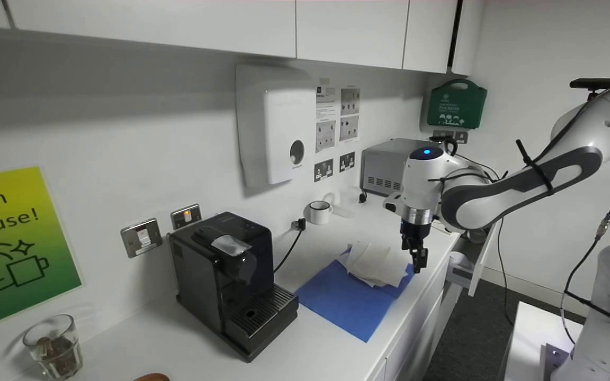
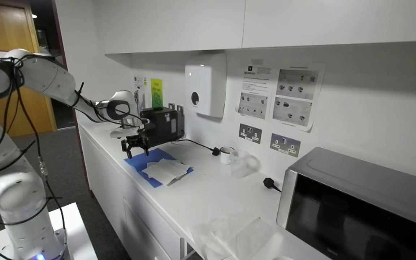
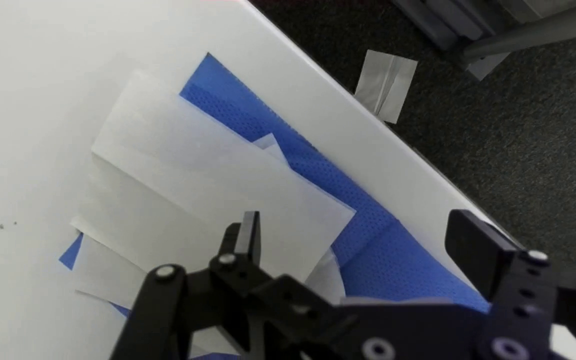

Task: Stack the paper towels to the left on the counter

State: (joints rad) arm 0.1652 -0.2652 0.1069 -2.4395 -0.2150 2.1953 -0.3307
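The gripper (image 3: 358,243) hangs with its fingers (image 3: 249,237) spread well apart — one near the bottom centre of the wrist view, its mate toward the lower right — and I see it gripping nothing. What shows through the gap is a white corner of the paper towels (image 3: 208,160), a stretch of blue sheet (image 3: 373,227) and the edge of the desk (image 3: 33,125). The towels lie in a loose, fanned pile on top of the blue sheet, left of centre in that view. In an exterior view a black coffee machine (image 1: 217,280) stands left of centre, while the pile lies right of centre, with the gripper just beside it in the frame, toward the front edge of the desk; from here I can't tell whether a fingertip brushes the sheet. A white mug (image 1: 320,212) stands to the upper left of the pile in that frame. In an exterior view a microwave (image 2: 359,206) fills the lower right, well apart from the towels.
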